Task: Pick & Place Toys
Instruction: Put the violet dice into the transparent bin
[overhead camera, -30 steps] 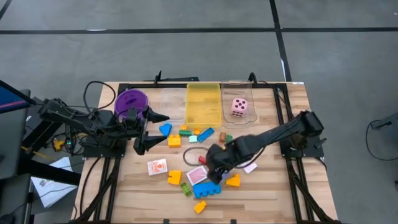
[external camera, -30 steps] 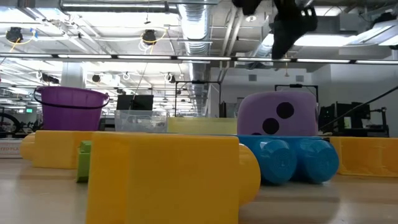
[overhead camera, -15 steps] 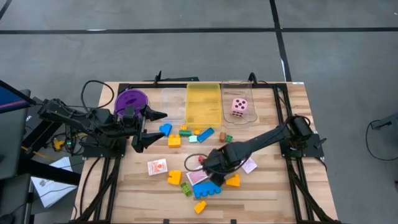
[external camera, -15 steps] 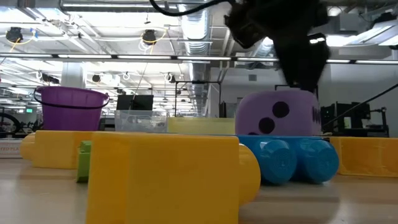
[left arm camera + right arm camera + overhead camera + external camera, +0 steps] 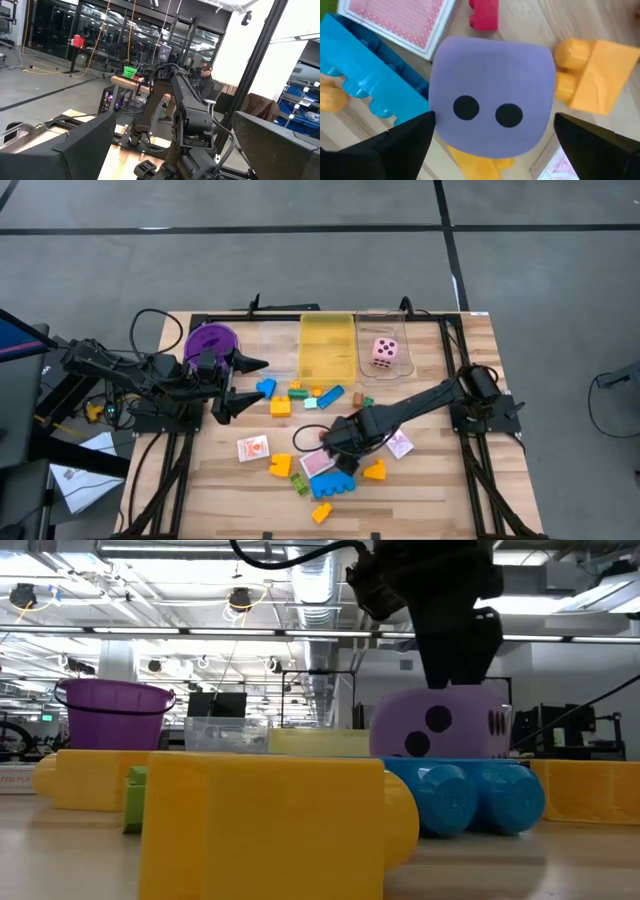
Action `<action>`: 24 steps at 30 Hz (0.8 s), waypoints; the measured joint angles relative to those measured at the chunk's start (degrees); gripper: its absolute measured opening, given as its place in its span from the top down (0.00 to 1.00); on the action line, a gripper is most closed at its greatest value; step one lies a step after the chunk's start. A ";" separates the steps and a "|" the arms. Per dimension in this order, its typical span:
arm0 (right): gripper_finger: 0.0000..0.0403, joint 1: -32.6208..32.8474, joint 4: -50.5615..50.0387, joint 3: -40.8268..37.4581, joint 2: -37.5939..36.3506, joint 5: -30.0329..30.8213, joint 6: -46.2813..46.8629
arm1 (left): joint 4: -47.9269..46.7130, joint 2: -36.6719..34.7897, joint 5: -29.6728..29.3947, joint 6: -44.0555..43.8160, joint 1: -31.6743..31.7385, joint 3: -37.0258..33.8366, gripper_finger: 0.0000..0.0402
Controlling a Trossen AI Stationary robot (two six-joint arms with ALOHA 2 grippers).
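- The right gripper point(image 5: 490, 145) is low over the purple die point(image 5: 492, 107); its jaws are spread wide, one finger on each side of the die, not pressing it.
- The die lies between a blue block point(image 5: 367, 80) and an orange block point(image 5: 595, 82).
- The left gripper point(image 5: 243, 387) hangs beside the purple bowl point(image 5: 209, 340), jaws released and empty.

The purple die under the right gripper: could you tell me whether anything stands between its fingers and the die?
Nothing visible does. The right gripper is directly over the purple die, fingers open on either side, with bare gap between.
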 joint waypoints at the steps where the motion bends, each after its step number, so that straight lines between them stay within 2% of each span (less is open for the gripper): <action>1: 0.01 -0.11 0.52 -0.03 0.01 0.08 -0.74 | 0.02 0.00 0.02 0.00 0.00 0.00 0.01; 9: 0.01 -1.26 3.65 0.21 2.98 -1.92 -5.06 | -0.04 0.00 0.07 0.00 0.00 0.00 0.01; 19: 0.01 -2.16 4.12 0.11 3.49 -2.19 -5.66 | -0.04 0.00 0.07 -0.02 0.00 0.00 0.01; 24: 0.08 -2.16 4.19 0.07 3.49 -2.12 -4.11 | -0.04 0.00 0.09 -0.02 0.00 0.00 0.01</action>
